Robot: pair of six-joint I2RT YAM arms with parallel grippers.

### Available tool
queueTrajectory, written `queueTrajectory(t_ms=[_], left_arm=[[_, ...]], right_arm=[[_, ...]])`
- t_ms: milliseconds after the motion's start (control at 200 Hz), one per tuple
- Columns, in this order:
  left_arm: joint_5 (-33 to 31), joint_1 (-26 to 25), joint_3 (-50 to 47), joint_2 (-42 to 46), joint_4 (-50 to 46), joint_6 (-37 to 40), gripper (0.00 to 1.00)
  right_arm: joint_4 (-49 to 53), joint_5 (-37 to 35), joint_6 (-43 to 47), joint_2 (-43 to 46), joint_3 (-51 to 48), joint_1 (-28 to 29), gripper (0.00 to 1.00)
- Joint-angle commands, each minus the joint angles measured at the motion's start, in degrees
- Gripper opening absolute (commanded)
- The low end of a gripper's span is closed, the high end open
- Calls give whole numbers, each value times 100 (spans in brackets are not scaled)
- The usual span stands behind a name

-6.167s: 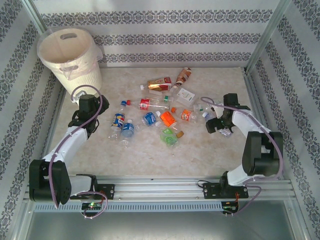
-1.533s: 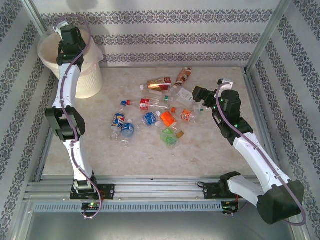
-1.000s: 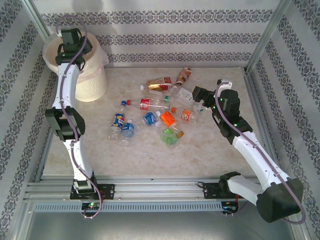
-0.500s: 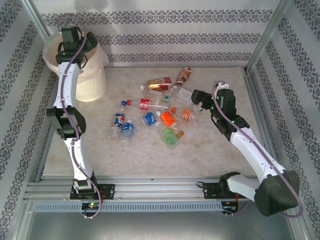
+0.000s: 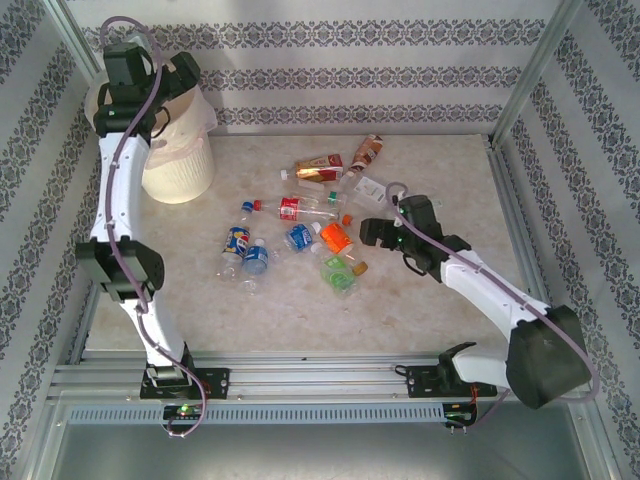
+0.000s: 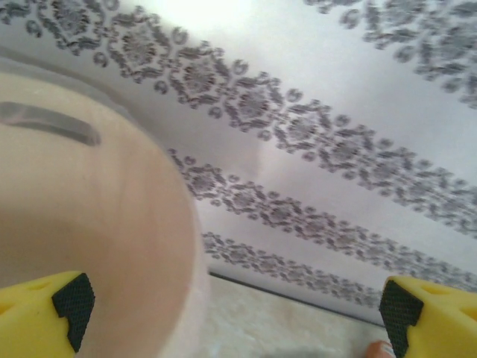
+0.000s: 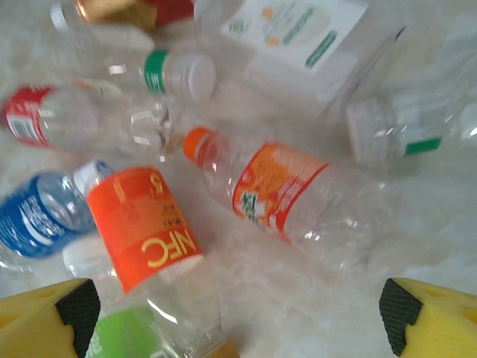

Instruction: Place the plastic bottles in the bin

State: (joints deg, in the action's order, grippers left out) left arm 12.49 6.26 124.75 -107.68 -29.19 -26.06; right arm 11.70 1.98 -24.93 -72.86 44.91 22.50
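Several clear plastic bottles lie scattered mid-table, among them a red-labelled one and a blue-labelled one. My right gripper hovers open just above the pile. Between and ahead of its fingers lie an orange-labelled bottle and an orange NFC bottle, neither touched by my right gripper. The cream-white bin stands at the far left. My left gripper is raised over its rim, open and empty. The bin's inner wall and a handle slot lie left of my left gripper.
A blue-labelled bottle, a green-banded bottle with a white cap and a flat white-labelled one crowd round the right gripper. Patterned walls close the table at the back and sides. Bare tabletop lies in front of the pile.
The left arm rose from the table to the bin, which shifted slightly right. The right gripper swung left and up over the bottle pile.
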Motion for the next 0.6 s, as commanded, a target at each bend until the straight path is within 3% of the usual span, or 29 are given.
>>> queueTrajectory(t_ms=[0, 140, 305, 595], left_arm=[[442, -180, -670, 485, 586, -258, 100], [822, -479, -1796, 1144, 1198, -695, 100], [791, -1185, -3313, 1852, 1945, -1127, 100], [527, -2109, -4712, 2309, 2022, -1587, 100]], right_arm=[[140, -14, 204, -286, -30, 226, 92], [105, -4, 385, -793, 68, 536, 85], [56, -25, 541, -1344, 283, 827, 79], [19, -348, 413, -1825, 466, 958, 70]])
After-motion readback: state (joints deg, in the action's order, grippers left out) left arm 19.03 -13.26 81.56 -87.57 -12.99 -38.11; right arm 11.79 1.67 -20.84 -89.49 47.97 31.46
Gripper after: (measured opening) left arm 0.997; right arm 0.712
